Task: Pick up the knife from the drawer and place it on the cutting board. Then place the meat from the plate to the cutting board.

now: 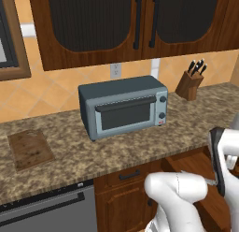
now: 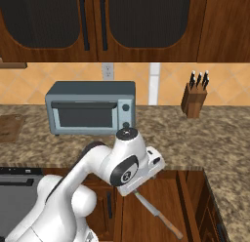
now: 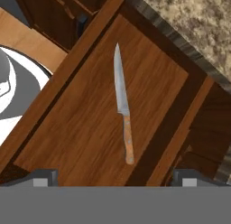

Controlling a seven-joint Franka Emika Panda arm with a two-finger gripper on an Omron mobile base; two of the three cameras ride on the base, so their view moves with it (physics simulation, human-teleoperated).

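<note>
The knife (image 3: 122, 111) lies flat on the floor of the open drawer (image 3: 81, 128), silvery blade pointing away from me and brownish handle nearest the hand. My gripper (image 3: 115, 178) hovers above the handle end, open, its fingertips (image 3: 45, 177) set wide apart and holding nothing. From the right base, the knife (image 2: 158, 216) lies in the drawer (image 2: 188, 197) just below my hand. The cutting board (image 1: 30, 149) rests bare on the counter far to the left, and shows again as cutting board (image 2: 9, 127). The meat and the plate are out of view.
A grey toaster oven (image 1: 123, 106) stands mid-counter between the board and the drawer. A wooden knife block (image 1: 190, 82) sits at the back right. Dark upper cabinets (image 1: 126, 25) hang above. A dishwasher front (image 1: 46, 212) is below the counter edge on the left.
</note>
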